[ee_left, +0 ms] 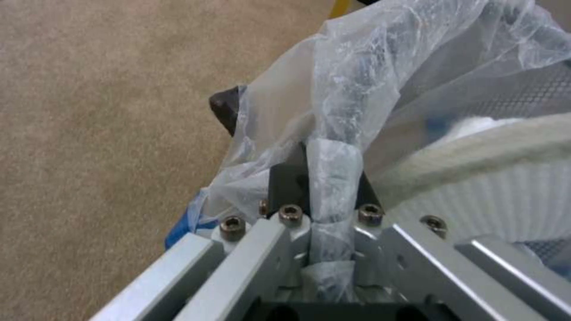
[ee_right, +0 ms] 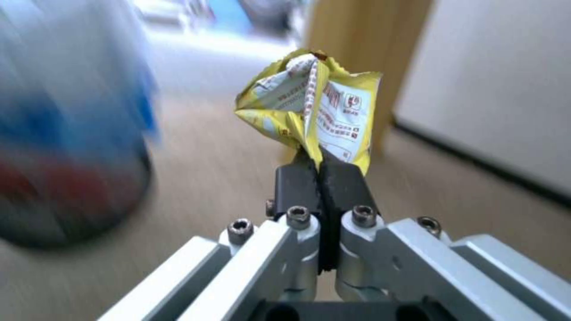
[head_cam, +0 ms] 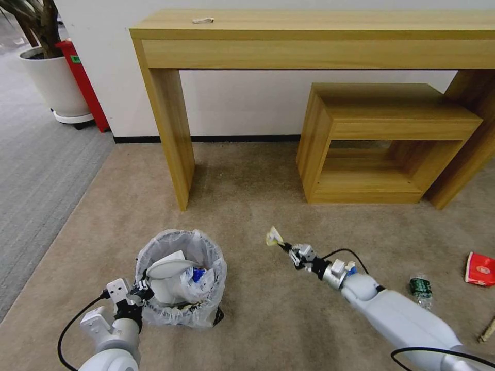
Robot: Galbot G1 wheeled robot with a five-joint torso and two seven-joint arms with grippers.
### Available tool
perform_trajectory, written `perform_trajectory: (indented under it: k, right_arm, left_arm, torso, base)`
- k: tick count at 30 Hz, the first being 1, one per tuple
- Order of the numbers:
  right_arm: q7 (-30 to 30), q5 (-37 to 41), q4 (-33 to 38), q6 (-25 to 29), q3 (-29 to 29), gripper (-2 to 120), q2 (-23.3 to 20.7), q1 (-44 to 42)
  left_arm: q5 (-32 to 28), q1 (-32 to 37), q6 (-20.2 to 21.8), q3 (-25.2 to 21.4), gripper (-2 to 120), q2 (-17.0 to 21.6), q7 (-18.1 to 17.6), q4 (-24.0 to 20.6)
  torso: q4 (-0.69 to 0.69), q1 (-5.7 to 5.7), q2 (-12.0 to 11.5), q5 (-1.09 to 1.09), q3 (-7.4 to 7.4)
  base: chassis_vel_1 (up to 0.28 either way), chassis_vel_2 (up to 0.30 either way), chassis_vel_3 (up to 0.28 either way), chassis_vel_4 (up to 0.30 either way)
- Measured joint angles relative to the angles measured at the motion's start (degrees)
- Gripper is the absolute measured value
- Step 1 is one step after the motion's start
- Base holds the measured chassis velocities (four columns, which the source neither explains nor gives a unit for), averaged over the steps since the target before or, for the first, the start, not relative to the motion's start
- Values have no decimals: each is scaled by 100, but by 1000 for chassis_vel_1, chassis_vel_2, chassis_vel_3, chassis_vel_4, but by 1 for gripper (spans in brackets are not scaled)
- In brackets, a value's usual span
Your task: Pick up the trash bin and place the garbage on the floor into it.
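The beige carpet floor (head_cam: 258, 196) is stretching out ahead of both arms, and beyond the grippers the long wooden table (head_cam: 309, 31) is standing against the wall, with the smaller wooden bench (head_cam: 381, 139) tucked under it, out past the right gripper. Far off beyond the left gripper, on the grey carpet, a white plant pot (head_cam: 54, 82) is sitting beside something red.

Now the trash bin (head_cam: 180, 281): it is sitting right in front of the left gripper (head_cam: 140, 293), its whitish bag frilling over the rim, and a white slipper (head_cam: 172, 270) is poking up inside it just past that gripper's fingers. The left gripper is clamping onto the near rim; in the left wrist view its dark pads (ee_left: 285, 185) are squeezing a bunched fold of the liner and rim between them.

Over to the right gripper (head_cam: 289, 250): it is hanging in the air to the right of the bin, well apart from it, fingers pressed together on a crumpled yellow wrapper (head_cam: 274, 237) that is sticking out beyond the fingertips. The right wrist view is showing the pinch on the wrapper's lower edge.

Behind the right gripper, alongside its arm, more litter is lying on the carpet: a red packet (head_cam: 480, 269), a green-label bottle (head_cam: 421, 288) and, smallest, a wooden stick (head_cam: 487, 332) at the edge.
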Motion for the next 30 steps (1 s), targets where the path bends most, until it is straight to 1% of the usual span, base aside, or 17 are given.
perform_trajectory:
  k: [2, 3, 5, 6, 8, 9, 12, 13, 15, 17, 18, 20, 21, 25, 26, 28, 30]
  right_arm:
    - [-316, 401, 596, 79, 49, 0, -158, -6]
    - [-316, 401, 596, 79, 49, 0, -158, -6]
    - [-584, 807, 1149, 91, 41, 0, -313, 51]
    - [-584, 807, 1149, 91, 41, 0, -313, 51]
    - [-778, 1113, 1551, 97, -71, 0, -426, 183]
    - [-778, 1113, 1551, 97, -71, 0, -426, 183]
    - [-944, 1396, 2003, 80, -341, 0, -530, 393]
    - [-944, 1396, 2003, 80, -341, 0, -530, 393]
    - [-971, 1528, 2262, 21, -643, 0, -568, 543]
    - [-1016, 1638, 2415, -22, -943, 0, -579, 663]
    - [-1016, 1638, 2415, -22, -943, 0, -579, 663]
    - [-1064, 1715, 2496, -42, -1233, 0, -579, 755]
    - [-1064, 1715, 2496, -42, -1233, 0, -579, 755]
    - [-1071, 1744, 2526, -98, -1766, 0, -558, 909]
    - [-1071, 1744, 2526, -98, -1766, 0, -558, 909]
    - [-1060, 1729, 2451, -119, -1991, 0, -510, 981]
    - [-1037, 1720, 2416, -129, -2064, 0, -480, 1008]
  left_arm:
    - [1, 11, 6, 8, 1, 10, 1, -25]
    - [1, 11, 6, 8, 1, 10, 1, -25]
    - [5, 38, 17, 23, 1, 23, 0, -69]
    - [5, 38, 17, 23, 1, 23, 0, -69]
    - [8, 57, 25, 29, 1, 26, 1, -124]
    - [8, 57, 25, 29, 1, 26, 1, -124]
    - [12, 91, 41, 29, 1, 29, -2, -209]
    - [12, 91, 41, 29, 1, 29, -2, -209]
    - [10, 121, 56, 24, 1, 32, -7, -287]
    - [6, 143, 69, 13, 1, 33, -18, -346]
    - [6, 143, 69, 13, 1, 33, -18, -346]
    - [-7, 156, 74, -6, 1, 33, -24, -399]
    - [-7, 156, 74, -6, 1, 33, -24, -399]
    - [-43, 191, 96, -32, 1, 39, -43, -535]
    - [-43, 191, 96, -32, 1, 39, -43, -535]
    - [-43, 230, 102, -25, 1, 32, -45, -619]
    - [-41, 246, 105, -16, 1, 26, -45, -648]
  torso:
    - [1, 0, 0, 0, 0]
    - [1, 0, 0, 0, 0]
    - [0, 0, 0, 0, 0]
    - [0, 0, 0, 0, 0]
    - [0, 0, 0, -2, 0]
    - [0, 0, 0, -2, 0]
    - [0, 0, 0, -2, 0]
    - [0, 0, 0, -2, 0]
    - [1, 0, 0, -1, 0]
    - [0, 0, 0, -1, 0]
    - [0, 0, 0, -1, 0]
    - [1, 0, 0, -1, 0]
    - [1, 0, 0, -1, 0]
    - [0, 0, 0, -1, 0]
    - [0, 0, 0, -1, 0]
    - [0, 0, 0, 0, 0]
    - [0, 0, 0, 0, 0]
  base:
    - [0, 0, 0, 0]
    - [0, 0, 0, 0]
    - [0, 0, 0, 0]
    - [0, 0, 0, 0]
    - [0, 0, 0, 0]
    - [0, 0, 0, 0]
    - [0, 0, 0, 0]
    - [0, 0, 0, 0]
    - [0, 0, 0, 0]
    - [0, 0, 0, 0]
    - [0, 0, 0, 0]
    - [0, 0, 0, 0]
    - [0, 0, 0, 0]
    - [0, 0, 0, 0]
    - [0, 0, 0, 0]
    - [0, 0, 0, 0]
    - [0, 0, 0, 0]
